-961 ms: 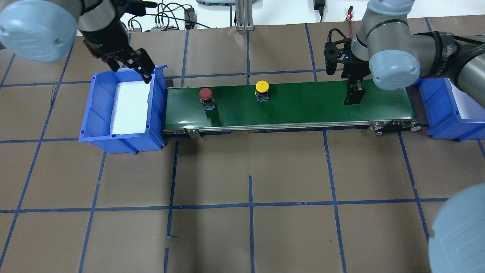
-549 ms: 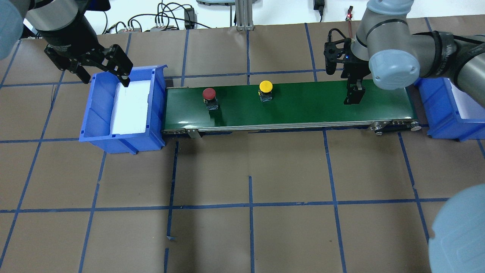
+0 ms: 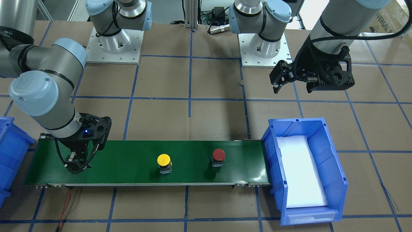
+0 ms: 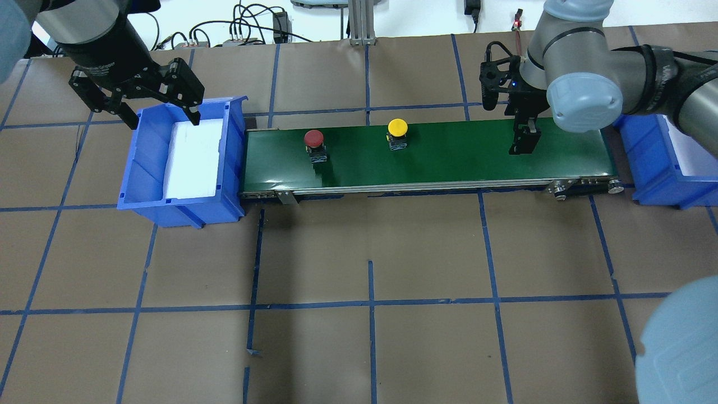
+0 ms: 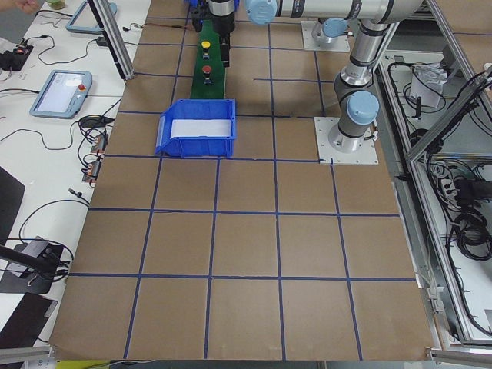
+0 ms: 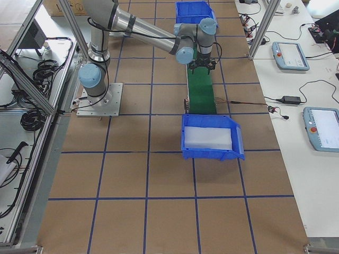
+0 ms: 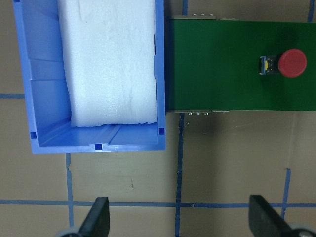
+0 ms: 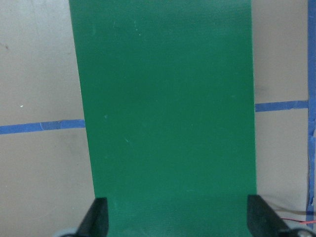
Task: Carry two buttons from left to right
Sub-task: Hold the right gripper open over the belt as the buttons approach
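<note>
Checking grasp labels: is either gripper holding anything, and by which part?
Nothing is held. The left gripper and right gripper are open and empty; the red button and yellow button stand free on the green belt.

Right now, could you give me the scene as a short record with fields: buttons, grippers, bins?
red-capped push button: upright on the green conveyor belt, toward its left end
yellow-capped push button: upright on belt, mid-length
left gripper: open, empty, high up near the left blue plastic bin
right gripper: open, empty, over belt's right end
left blue plastic bin: white foam pad only
</note>
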{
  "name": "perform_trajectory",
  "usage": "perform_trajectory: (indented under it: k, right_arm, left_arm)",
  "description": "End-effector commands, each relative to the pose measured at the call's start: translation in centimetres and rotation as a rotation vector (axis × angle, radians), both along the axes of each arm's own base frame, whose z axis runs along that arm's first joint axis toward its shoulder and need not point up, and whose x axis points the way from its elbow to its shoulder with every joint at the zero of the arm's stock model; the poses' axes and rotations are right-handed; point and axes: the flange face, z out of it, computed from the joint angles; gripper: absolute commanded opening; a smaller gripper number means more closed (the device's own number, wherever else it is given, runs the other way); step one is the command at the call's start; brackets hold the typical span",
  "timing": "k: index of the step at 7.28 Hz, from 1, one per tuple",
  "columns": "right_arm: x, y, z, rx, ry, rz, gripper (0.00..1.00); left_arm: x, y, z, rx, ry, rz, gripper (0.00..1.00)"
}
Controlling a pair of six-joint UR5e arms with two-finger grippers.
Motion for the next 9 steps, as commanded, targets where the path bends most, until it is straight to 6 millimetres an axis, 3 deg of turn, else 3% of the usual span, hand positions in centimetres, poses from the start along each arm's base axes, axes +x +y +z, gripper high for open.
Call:
perform_trajectory:
  k: [1, 4, 9]
  right_arm:
    - [0.1, 0.3, 1.0, -0.014, -0.001, -0.002, 0.99]
    - [-0.2, 0.2, -0.3, 0.008, -0.001, -0.009, 1.0]
    - [-0.3, -0.2, 0.2, -0.006, 0.0, -0.002, 0.99]
  left_arm:
    - [-0.1, -0.1, -0.3, 0.007, -0.002, 0.016, 1.0]
    - [-0.1, -0.2, -0.4, 0.007, -0.002, 0.018, 1.0]
    - [0.0, -0.3, -0.5, 0.008, -0.004, 0.018, 1.0]
